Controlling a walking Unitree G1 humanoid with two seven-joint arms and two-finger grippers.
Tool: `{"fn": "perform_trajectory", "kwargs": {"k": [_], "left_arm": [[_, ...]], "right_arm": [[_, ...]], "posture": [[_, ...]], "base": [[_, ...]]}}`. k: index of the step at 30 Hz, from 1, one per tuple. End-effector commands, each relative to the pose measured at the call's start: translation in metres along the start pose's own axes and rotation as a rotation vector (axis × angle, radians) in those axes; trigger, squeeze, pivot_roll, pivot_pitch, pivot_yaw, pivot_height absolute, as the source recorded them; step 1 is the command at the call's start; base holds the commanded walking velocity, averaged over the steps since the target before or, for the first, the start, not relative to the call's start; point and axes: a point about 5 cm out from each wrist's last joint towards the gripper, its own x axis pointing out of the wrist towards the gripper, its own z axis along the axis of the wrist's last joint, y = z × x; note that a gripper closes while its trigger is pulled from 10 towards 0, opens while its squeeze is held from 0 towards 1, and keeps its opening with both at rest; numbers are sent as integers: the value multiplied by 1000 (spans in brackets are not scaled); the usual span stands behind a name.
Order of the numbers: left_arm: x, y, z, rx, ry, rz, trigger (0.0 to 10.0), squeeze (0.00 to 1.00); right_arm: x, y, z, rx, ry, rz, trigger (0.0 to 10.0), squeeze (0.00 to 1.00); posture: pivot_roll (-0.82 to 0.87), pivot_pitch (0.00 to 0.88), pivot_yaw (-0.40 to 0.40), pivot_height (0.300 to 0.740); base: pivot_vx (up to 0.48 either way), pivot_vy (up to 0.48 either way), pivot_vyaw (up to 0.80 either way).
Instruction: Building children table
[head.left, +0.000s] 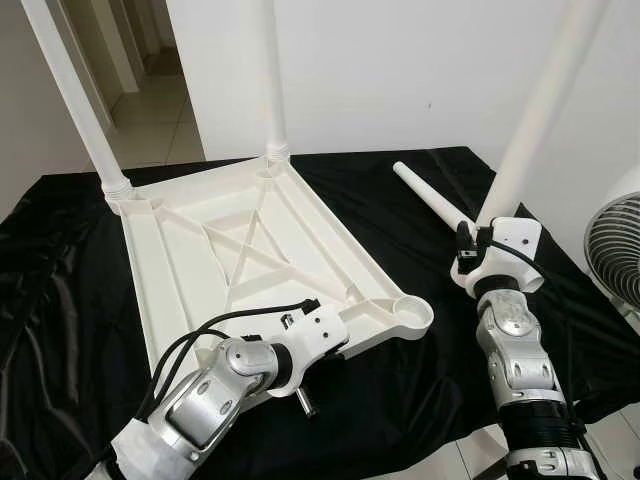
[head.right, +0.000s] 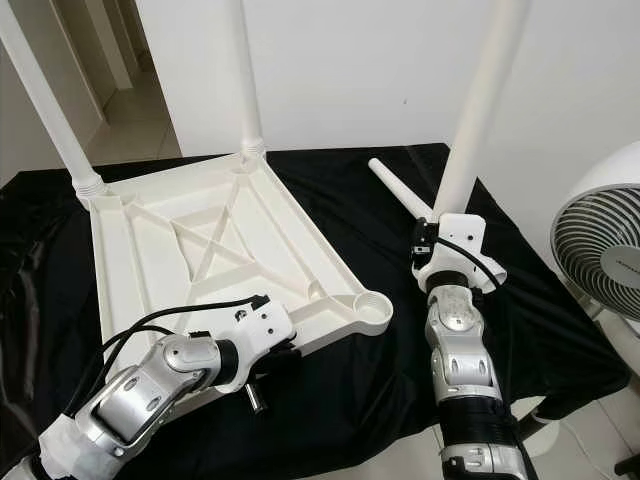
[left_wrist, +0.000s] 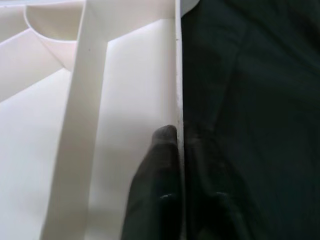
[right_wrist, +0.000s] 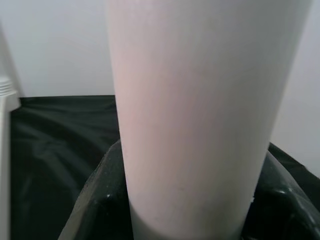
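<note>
A white plastic table top (head.left: 245, 255) lies upside down on a black cloth, with two white legs (head.left: 272, 75) standing in its far corners. Its near right corner socket (head.left: 411, 312) holds no leg. My left gripper (left_wrist: 180, 145) is shut on the table top's near rim (left_wrist: 178, 75), one black finger (left_wrist: 157, 170) inside the rim and one outside. To the right of the table top, my right gripper (head.left: 470, 245) is shut on a white leg (head.left: 540, 110) and holds it nearly upright, tilted slightly. A further loose leg (head.left: 430, 195) lies on the cloth just behind that gripper.
The black cloth (head.left: 400, 390) covers the work surface and drapes over its front edge. A white standing fan (head.right: 600, 250) is close on the right. A white wall rises behind, and a doorway onto tiled floor (head.left: 150, 110) opens at the back left.
</note>
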Motion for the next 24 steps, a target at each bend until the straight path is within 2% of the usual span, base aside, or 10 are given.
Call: {"fn": "perform_trajectory", "kwargs": {"k": [1,6,7,16,19,20,23,24], "left_arm": [[0,2,2,-28,-14,-1,10000,1000],[-1,5,6,-27,-39,14,10000,1000],[-2,8,8,-36,-57,26,10000,0],[-8,14,23,-66,-150,33,10000,0],[-10,14,32,-71,-235,31,10000,0],[-10,14,32,-71,-235,31,10000,0],[-12,9,37,-65,-333,45,10000,0],[-12,9,37,-65,-333,45,10000,0]], "right_arm": [[3,14,9,18,-41,70,10000,0],[3,20,10,32,-45,107,10000,0],[3,22,10,42,-42,119,10000,0],[4,31,11,74,-30,157,10000,0],[1,34,10,90,-16,183,10000,0],[1,34,10,90,-16,183,10000,0],[-4,37,7,96,-8,213,10000,0],[-4,37,7,96,-8,213,10000,0]], "posture": [[13,19,23,740],[14,18,18,740],[15,17,15,740],[17,18,6,740],[17,20,1,740],[17,20,1,740],[12,17,-2,740],[12,17,-2,740]], "base": [[0,0,0],[0,0,0],[0,0,0],[0,0,0],[0,0,0],[0,0,0],[0,0,0],[0,0,0]]}}
